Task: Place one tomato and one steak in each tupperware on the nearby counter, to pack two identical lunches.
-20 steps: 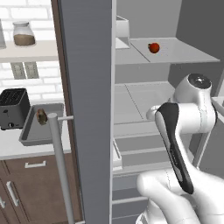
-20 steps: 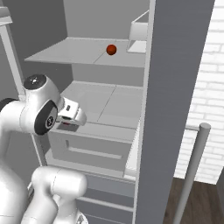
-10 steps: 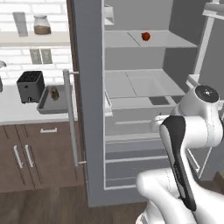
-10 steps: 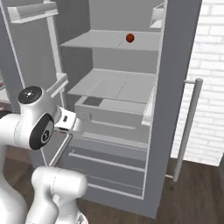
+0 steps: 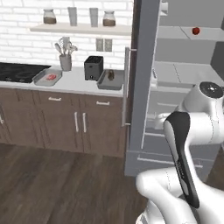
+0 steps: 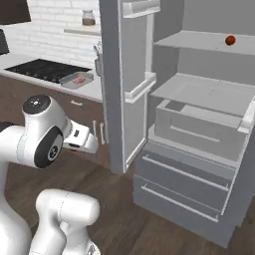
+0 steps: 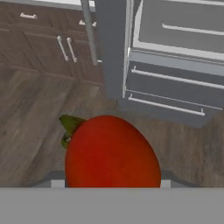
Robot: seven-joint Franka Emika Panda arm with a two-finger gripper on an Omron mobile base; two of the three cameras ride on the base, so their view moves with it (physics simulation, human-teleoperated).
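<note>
A red tomato (image 7: pixel 111 153) with a green stem sits between the jaws of my gripper (image 7: pixel 110 183), which is shut on it above the wooden floor. My hand (image 6: pixel 83 141) hangs in front of the lower cabinets, left of the open fridge. Two grey tupperware trays rest on the pale counter (image 5: pixel 76 84). The left tupperware (image 5: pixel 40 81) holds a red steak (image 5: pixel 51 77). The right tupperware (image 5: pixel 103 84), beside the fridge door, has a small brown item (image 5: pixel 111 75) in it. Another tomato (image 5: pixel 196 31) lies on the upper fridge shelf.
A dark toaster (image 5: pixel 93 68) stands between the trays, with a utensil holder (image 5: pixel 65 61) and black stove (image 5: pixel 17 72) further left. The open fridge door (image 5: pixel 142 78) juts out right of the counter. The fridge drawers are shut. Jars line the wall shelf (image 5: pixel 78 29).
Both base views have pulled back from the fridge and swung left, so the base has driven. The stove and left tray have come into view.
</note>
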